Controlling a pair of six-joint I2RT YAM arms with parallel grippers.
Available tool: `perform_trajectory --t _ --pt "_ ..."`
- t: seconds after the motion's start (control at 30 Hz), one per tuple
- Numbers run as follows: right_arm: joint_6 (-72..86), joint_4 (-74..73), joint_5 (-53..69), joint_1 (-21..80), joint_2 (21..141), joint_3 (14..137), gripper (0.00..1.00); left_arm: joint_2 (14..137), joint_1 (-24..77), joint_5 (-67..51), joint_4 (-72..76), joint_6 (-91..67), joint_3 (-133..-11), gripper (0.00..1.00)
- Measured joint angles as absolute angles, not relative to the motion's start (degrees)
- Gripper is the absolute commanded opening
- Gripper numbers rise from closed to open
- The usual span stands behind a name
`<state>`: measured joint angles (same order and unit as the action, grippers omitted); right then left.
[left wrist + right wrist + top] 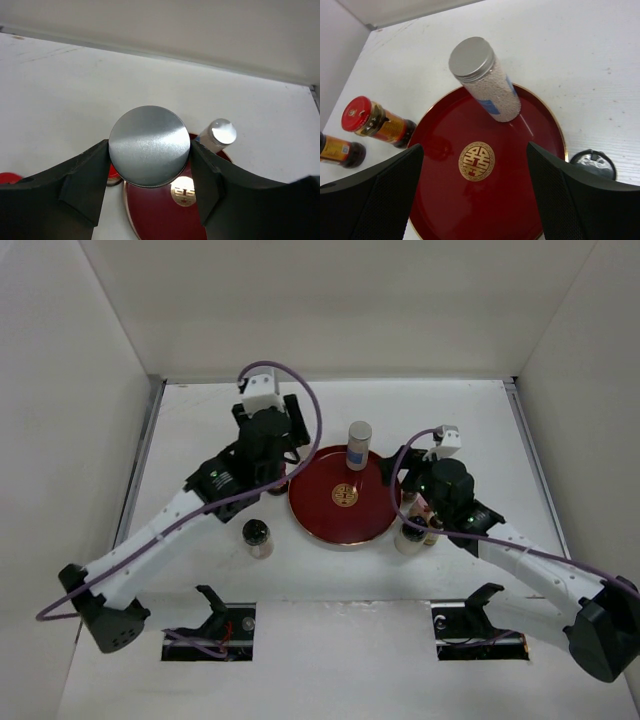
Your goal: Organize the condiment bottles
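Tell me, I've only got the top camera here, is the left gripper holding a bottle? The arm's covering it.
Observer: Yes. The left wrist view shows the left gripper shut on a silver-capped jar, gripped from both sides.
Operator: And the right one?
Observer: The right gripper is open and empty, with the red tray showing in its gap.
Operator: Any bottles I can't see from up here?
Observer: A red-capped bottle stands on the table just outside the tray's rim, on its left side. The right wrist view shows it.
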<state>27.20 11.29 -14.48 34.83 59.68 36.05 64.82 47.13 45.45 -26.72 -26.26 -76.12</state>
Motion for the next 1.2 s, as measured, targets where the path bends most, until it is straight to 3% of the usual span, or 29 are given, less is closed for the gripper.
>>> perform_trajectory --t 0.4,0.93,1.2 --pt "31.16 11.25 -15.99 29.3 56.34 33.74 0.87 88.4 45.01 34.37 -15.46 -26.13 -76.16 0.35" --pt "31.75 11.25 -15.97 29.32 56.31 33.69 0.88 102.15 42.87 32.34 -5.61 -23.51 -76.18 0.37" --pt "31.75 11.25 -15.97 29.32 56.31 33.69 0.88 102.65 42.87 32.77 -3.01 -22.26 -76.18 0.6"
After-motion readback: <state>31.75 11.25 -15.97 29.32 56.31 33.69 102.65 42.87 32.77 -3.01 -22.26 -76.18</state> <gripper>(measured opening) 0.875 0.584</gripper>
